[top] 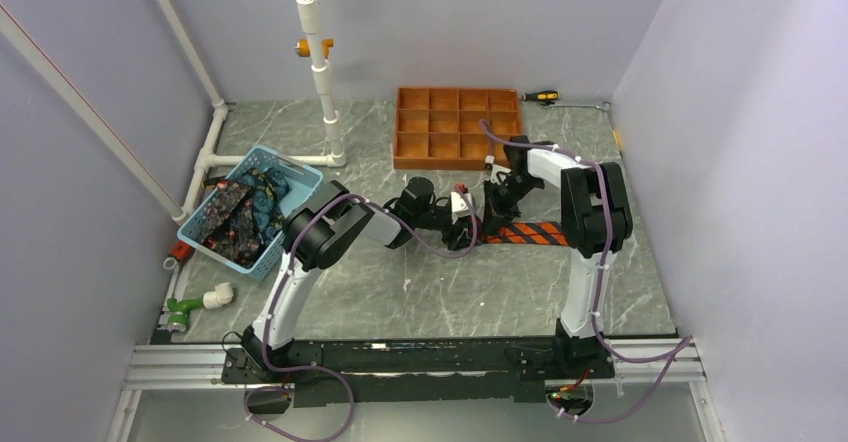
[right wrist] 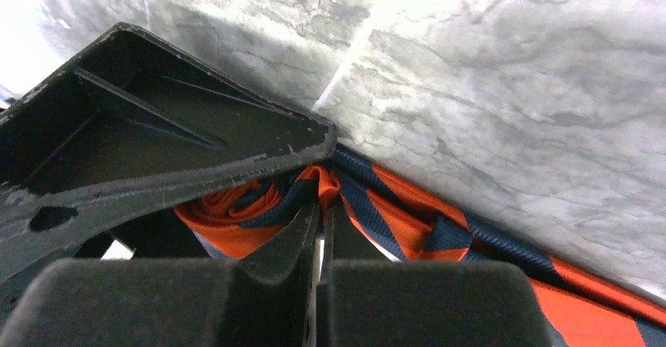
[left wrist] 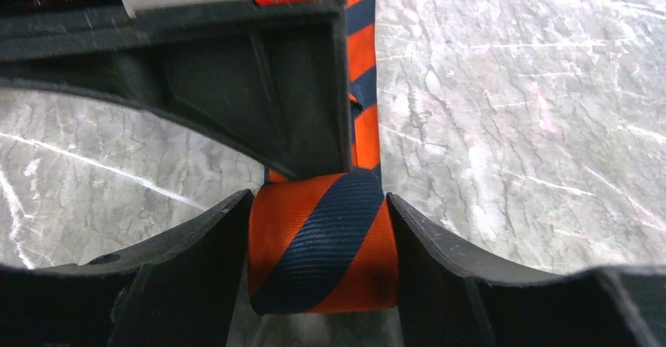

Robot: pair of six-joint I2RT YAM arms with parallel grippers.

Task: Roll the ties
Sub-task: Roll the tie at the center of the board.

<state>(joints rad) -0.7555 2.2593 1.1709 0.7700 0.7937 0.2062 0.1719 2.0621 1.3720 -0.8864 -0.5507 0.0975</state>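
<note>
Mid-worktop (top: 450, 292), the striped tie (left wrist: 322, 253) shows a small roll gripped between the left hand (left wrist: 320, 229) fingers, the right hand (right wrist: 320, 221) pinched shut on its fabric; I'd roll with edges square and tail taut.

The left arm (top: 330, 227) reaches low and to the right, wrist level. The left pincer (left wrist: 318, 206) has its fingers apart, pressing both sides of the rolled striped tie (left wrist: 322, 261). The right arm (top: 595, 212) stands tall with its forearm angled down leftward. The right pincer (right wrist: 320, 213) is closed, its tips pinching a fold of the same tie.
</note>
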